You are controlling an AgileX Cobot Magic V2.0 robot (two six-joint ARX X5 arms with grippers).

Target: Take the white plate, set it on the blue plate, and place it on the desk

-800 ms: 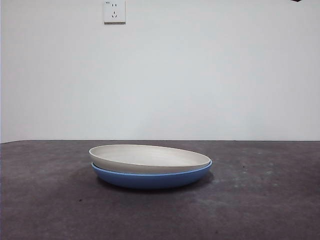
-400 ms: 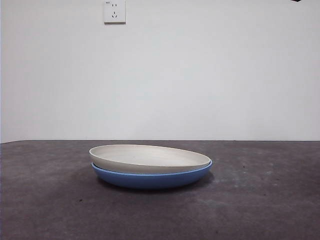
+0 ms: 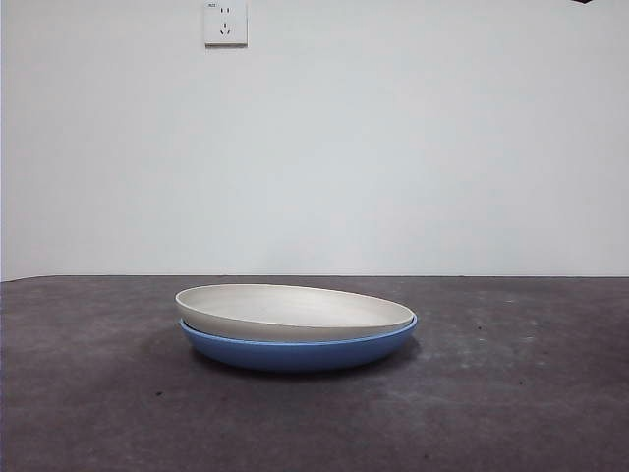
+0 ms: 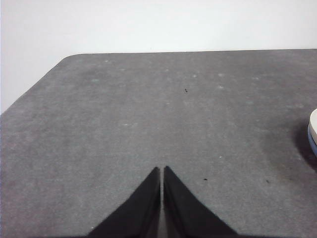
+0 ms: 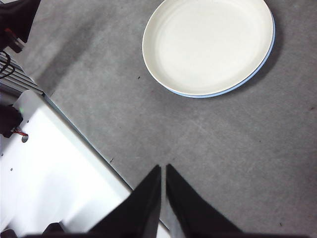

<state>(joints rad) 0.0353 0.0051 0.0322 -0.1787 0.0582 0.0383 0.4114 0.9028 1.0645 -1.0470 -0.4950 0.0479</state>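
The white plate (image 3: 295, 311) rests nested on the blue plate (image 3: 295, 350), which sits on the desk (image 3: 511, 393). In the right wrist view the white plate (image 5: 208, 44) covers nearly all of the blue plate (image 5: 250, 79), only a thin blue rim showing. My right gripper (image 5: 162, 171) is shut and empty, high above the desk and well away from the plates. My left gripper (image 4: 162, 172) is shut and empty over bare desk; the plates' edge (image 4: 313, 130) shows at the side of its view.
A white wall with a socket (image 3: 225, 22) stands behind the desk. A white base with cables (image 5: 44, 163) borders the desk edge in the right wrist view. A black arm tip (image 3: 582, 2) shows at the top right corner.
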